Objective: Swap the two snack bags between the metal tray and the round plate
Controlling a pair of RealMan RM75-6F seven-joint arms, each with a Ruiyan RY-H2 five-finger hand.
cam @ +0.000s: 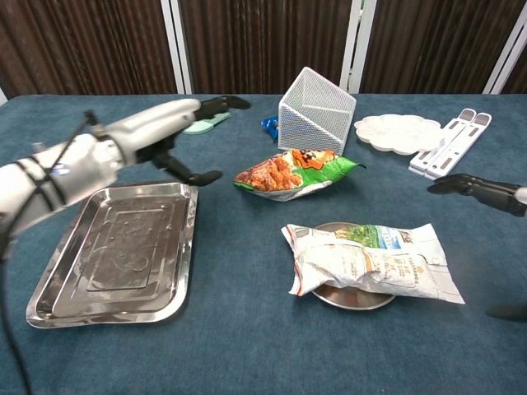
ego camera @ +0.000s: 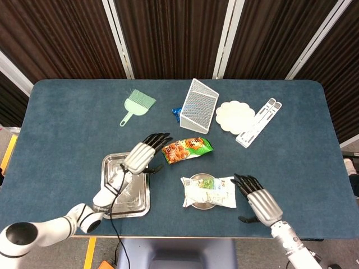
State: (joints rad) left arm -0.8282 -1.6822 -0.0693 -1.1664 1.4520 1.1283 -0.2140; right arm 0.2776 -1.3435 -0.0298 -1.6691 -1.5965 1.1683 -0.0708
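Observation:
An orange and green snack bag (ego camera: 187,150) (cam: 292,173) lies flat on the blue table between the tray and the wire basket. The metal tray (ego camera: 124,185) (cam: 115,255) holds nothing. A white snack bag (ego camera: 209,191) (cam: 370,259) rests across the round metal plate (cam: 342,301). My left hand (ego camera: 143,157) (cam: 160,132) hovers open over the tray's far right corner, just left of the orange bag and not touching it. My right hand (ego camera: 259,203) (cam: 478,189) is open, its fingers reaching toward the white bag's right end.
A white wire basket (ego camera: 197,105) lies tipped behind the orange bag, with a blue wrapper (ego camera: 176,112) at its left. A green brush (ego camera: 136,106) sits at the back left. A white scalloped palette (ego camera: 234,116) and a white stand (ego camera: 259,121) are at the back right.

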